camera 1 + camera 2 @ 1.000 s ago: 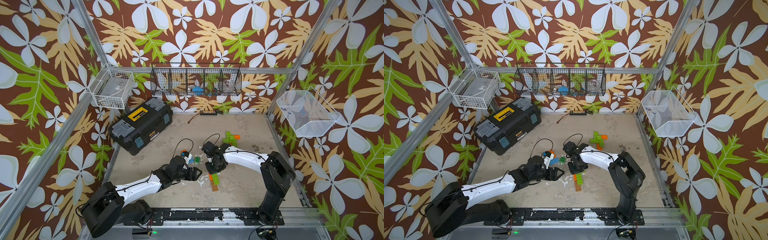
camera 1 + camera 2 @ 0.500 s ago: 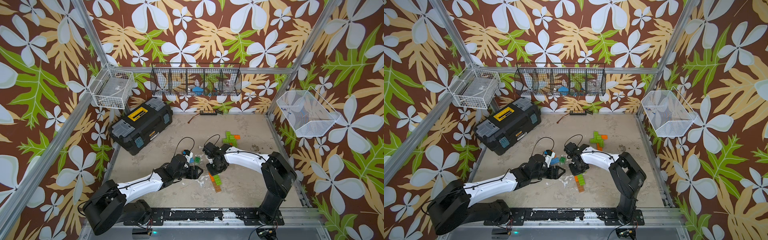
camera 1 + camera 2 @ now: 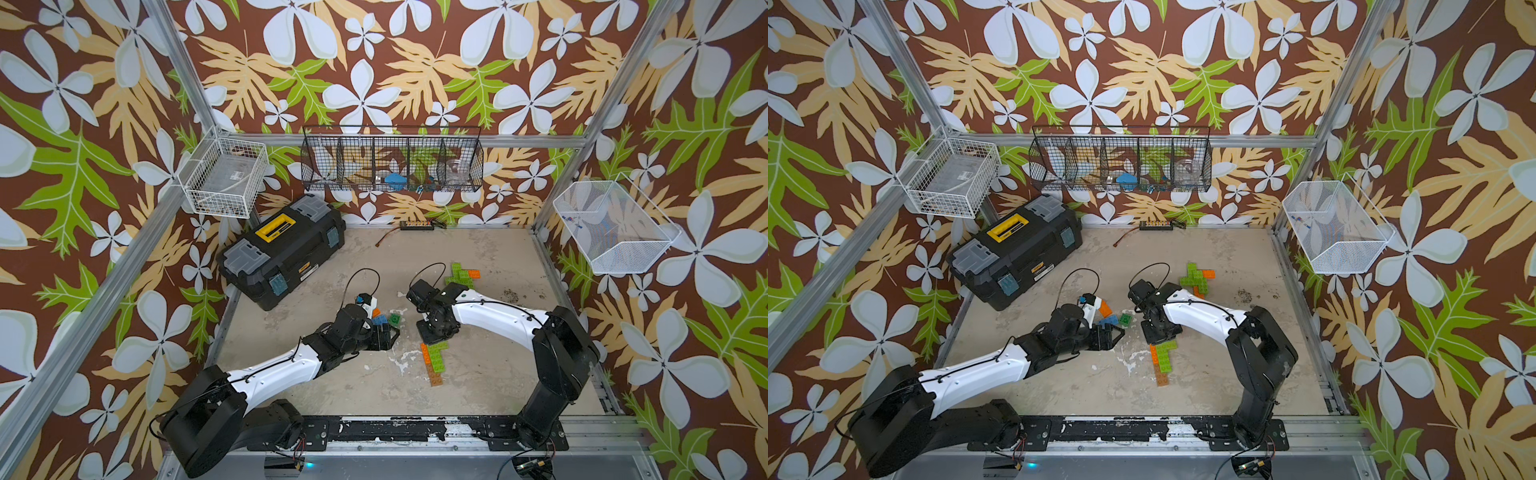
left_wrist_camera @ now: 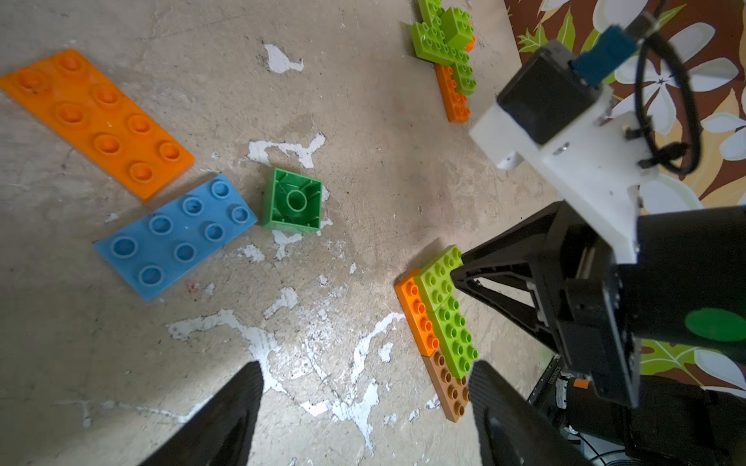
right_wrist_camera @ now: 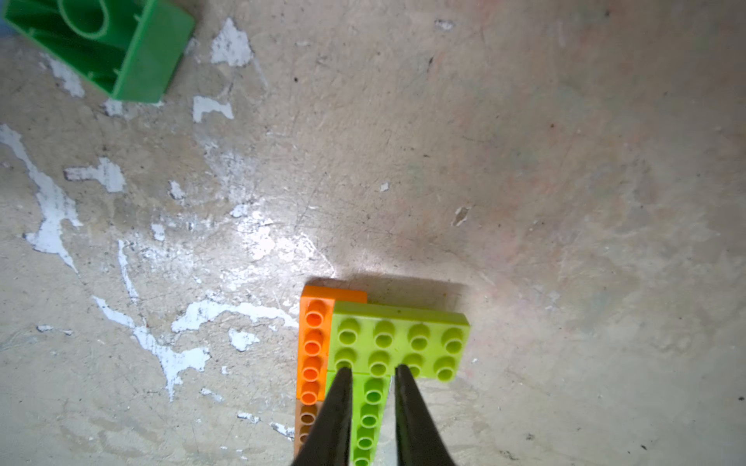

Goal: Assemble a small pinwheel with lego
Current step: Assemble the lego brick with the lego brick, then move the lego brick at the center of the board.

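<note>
Widest view first: the desk (image 3: 478, 374) carried the lego (image 3: 1166, 354) in three lots. At the back, a lime-green cluster (image 3: 457, 270) with an orange piece poking out lay clicked together, well apart from both arms. Nearer the front lay a strip (image 4: 448, 318) of orange, lime and tan bricks, with a crosswise lime brick (image 5: 399, 341) set on one end. The right pincer (image 5: 371, 371) was right over it, tips a narrow gap apart, pinching nothing. Pressing on it or lifted clear? I couldn't tell. The left pincer (image 4: 363, 375) hovered beside the strip, spread wide and empty. The loose ones: an orange plate (image 4: 97, 121), a blue plate (image 4: 175, 236) just beside it, and a dark green square (image 4: 294, 201) lying upside down. My reckoning was roughly halfway: blades begun, no finished wheel, three pieces unjoined.
</note>
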### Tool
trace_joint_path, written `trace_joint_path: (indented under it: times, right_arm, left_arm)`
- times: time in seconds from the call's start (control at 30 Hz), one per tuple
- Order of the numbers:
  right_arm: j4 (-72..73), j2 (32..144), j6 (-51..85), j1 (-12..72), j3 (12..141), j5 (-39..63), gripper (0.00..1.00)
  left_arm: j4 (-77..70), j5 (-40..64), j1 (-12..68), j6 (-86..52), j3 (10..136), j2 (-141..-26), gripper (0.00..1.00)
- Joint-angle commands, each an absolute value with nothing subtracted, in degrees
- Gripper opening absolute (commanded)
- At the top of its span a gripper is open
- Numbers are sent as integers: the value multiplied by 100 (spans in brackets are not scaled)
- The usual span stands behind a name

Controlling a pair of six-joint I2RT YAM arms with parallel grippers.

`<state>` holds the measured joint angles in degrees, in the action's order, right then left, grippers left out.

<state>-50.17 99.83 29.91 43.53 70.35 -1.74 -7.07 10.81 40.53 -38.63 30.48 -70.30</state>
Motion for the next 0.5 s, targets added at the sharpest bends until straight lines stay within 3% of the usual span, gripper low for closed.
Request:
trace_joint_path:
  times: [0.0, 0.13, 0.3, 0.47]
  right_arm:
    - [-4971, 9835, 3207, 4364, 7031, -200, 26]
    - [-4729, 9614, 3094, 4363, 7043, -126, 26]
    - [-4424, 9351, 2992, 4363, 7154, 60, 27]
    - [-4279, 9224, 2969, 4365, 7349, 164, 27]
  left_arm:
    - [-589, 1051, 4010, -3769, 3095, -7025, 83]
    - [-444, 912, 3799, -3784, 3063, -6935, 80]
    - [358, 283, 3601, -3322, 3573, -7292, 64]
    - [589, 285, 3129, -3130, 4113, -8018, 54]
